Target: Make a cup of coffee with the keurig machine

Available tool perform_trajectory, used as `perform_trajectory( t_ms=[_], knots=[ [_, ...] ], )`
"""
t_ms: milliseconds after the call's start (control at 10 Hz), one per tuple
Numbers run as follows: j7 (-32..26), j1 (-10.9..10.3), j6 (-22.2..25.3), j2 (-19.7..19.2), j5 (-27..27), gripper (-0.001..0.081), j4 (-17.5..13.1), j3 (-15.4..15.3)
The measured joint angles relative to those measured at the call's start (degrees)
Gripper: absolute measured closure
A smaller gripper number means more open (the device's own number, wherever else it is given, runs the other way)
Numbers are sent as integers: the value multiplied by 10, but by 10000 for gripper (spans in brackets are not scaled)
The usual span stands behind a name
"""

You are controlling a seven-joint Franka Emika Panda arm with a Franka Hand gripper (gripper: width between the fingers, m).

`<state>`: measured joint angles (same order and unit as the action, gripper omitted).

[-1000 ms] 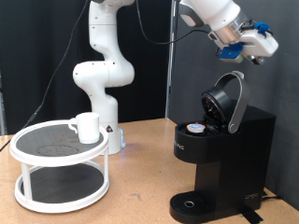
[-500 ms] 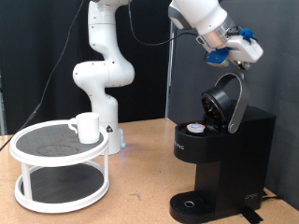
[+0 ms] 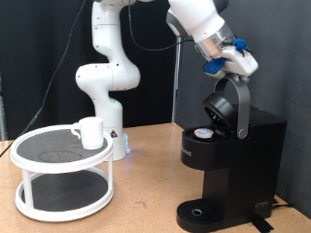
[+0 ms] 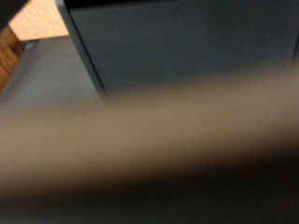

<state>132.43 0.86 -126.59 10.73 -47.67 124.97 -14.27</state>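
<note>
The black keurig machine (image 3: 233,165) stands at the exterior view's right with its rounded lid (image 3: 225,105) raised and tilted forward. A small white pod with a light, labelled top (image 3: 202,134) sits in the open chamber. My gripper (image 3: 224,66), with blue parts on it, is right at the top edge of the lid, touching or nearly touching it. The white cup (image 3: 90,132) stands far off at the exterior view's left. The wrist view is blurred: only a dark face of the keurig machine (image 4: 187,47), a grey-brown band very close to the lens and a bit of the wooden table show.
The cup rests on the upper level of a white round two-tier stand (image 3: 60,180). The arm's white base (image 3: 105,83) rises behind that stand. A round drip tray (image 3: 200,212) sits at the machine's foot on the wooden table (image 3: 146,204).
My gripper has come down and towards the exterior view's left, from above and behind the machine to the lid's top edge. The lid has tipped slightly forward.
</note>
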Motion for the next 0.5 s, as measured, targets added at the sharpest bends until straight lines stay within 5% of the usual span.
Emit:
perform_trajectory(
  t_ms=[500],
  knots=[
    [-87,14,33,15,-3,806,31,41]
  ],
)
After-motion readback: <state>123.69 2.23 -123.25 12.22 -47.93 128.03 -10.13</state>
